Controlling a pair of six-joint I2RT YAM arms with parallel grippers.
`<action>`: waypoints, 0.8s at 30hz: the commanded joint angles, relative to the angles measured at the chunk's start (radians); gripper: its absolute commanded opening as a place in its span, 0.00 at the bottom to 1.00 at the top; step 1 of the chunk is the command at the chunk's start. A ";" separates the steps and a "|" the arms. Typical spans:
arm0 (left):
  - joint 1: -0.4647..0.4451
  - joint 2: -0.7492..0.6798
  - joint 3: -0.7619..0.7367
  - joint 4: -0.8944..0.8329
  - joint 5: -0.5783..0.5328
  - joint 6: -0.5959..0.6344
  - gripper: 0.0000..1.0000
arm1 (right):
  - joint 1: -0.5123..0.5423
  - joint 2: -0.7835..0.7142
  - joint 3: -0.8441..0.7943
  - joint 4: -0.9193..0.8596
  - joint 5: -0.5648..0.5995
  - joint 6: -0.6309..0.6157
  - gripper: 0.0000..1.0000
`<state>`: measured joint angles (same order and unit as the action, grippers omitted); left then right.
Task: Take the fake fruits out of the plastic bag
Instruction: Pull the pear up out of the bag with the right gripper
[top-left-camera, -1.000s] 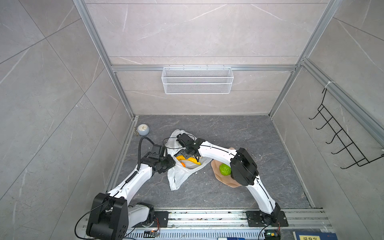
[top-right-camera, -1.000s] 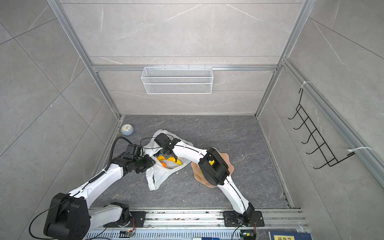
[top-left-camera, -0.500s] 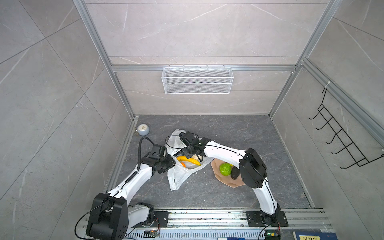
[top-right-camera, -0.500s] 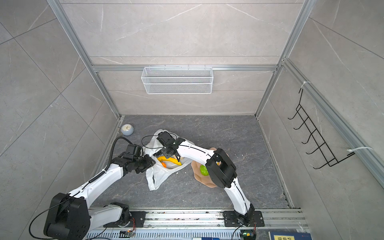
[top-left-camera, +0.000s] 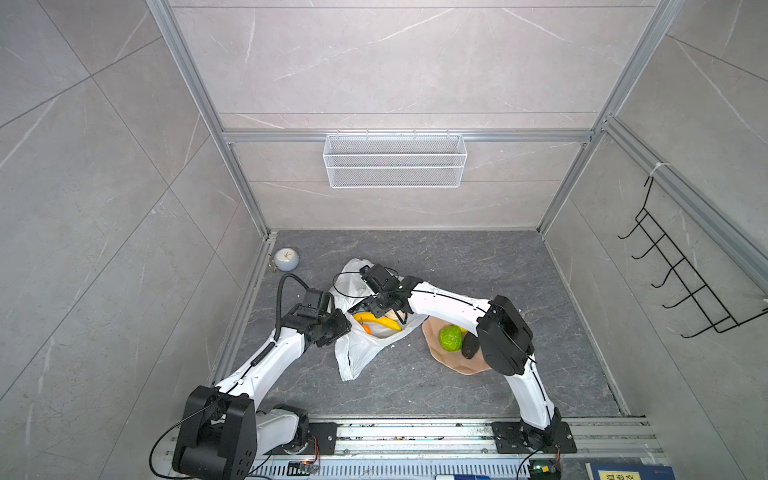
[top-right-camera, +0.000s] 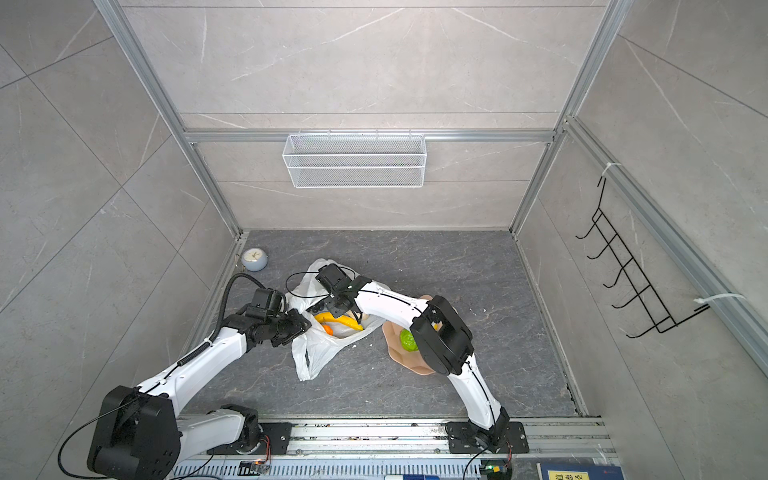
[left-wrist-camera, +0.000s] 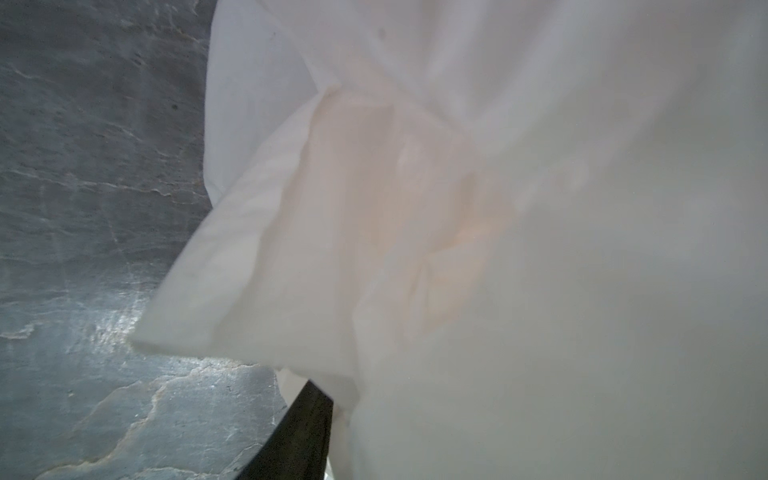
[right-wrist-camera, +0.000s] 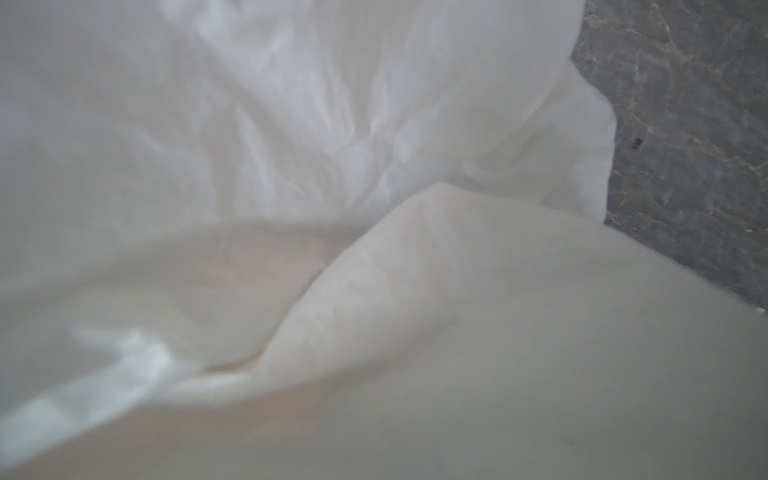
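Wrist views are blanketed by the plastic bag (left-wrist-camera: 415, 208), close against left fingers (left-wrist-camera: 301, 436) and right fingers (top-left-camera: 362, 306); neither grip can be told.

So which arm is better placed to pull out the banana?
Right. The right gripper sits at the bag mouth, just above the banana; the left gripper is at the bag's side rim.

The plastic bag (left-wrist-camera: 457, 208) — blurred — fills both wrist views.
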<state>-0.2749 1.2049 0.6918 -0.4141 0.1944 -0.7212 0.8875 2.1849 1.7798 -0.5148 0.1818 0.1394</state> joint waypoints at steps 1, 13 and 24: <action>0.004 -0.004 0.017 0.005 0.014 0.022 0.43 | -0.005 0.015 -0.005 0.004 -0.001 0.011 0.19; 0.003 -0.003 0.017 0.005 0.013 0.022 0.43 | -0.006 -0.032 -0.059 0.012 0.012 0.013 0.14; 0.003 -0.002 0.025 0.001 0.015 0.022 0.43 | -0.006 -0.076 -0.117 0.036 0.033 0.025 0.07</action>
<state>-0.2752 1.2049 0.6918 -0.4141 0.1944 -0.7212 0.8875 2.1544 1.6760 -0.4911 0.1902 0.1444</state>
